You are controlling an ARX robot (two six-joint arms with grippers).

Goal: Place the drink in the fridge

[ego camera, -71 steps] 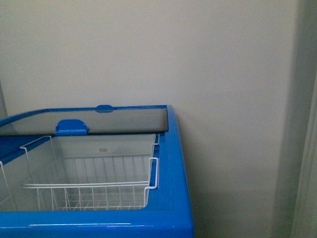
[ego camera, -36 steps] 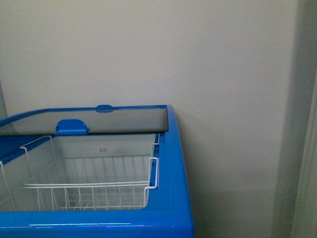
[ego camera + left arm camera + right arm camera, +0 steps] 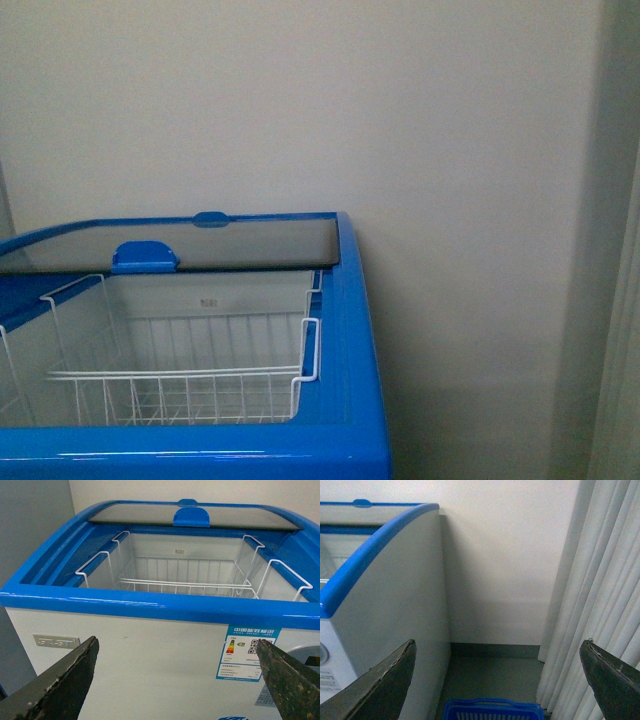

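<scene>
The fridge [image 3: 350,330] is a white chest freezer with a blue top rim, seen at lower left in the front view. Its front lid is slid back, leaving the well open over a white wire basket [image 3: 190,385]. The left wrist view faces the fridge [image 3: 150,605] from the front; my left gripper [image 3: 176,645] is open before the white front wall, nothing between its fingers. My right gripper [image 3: 497,647] is open too, beside the fridge's side wall [image 3: 395,595], over the floor. The drink is out of view.
A blue slotted plastic basket [image 3: 492,711] sits on the floor by the fridge's right side. White curtains [image 3: 590,590] hang to the right of it. A plain wall stands behind the fridge. An energy label [image 3: 248,652] is stuck on the fridge front.
</scene>
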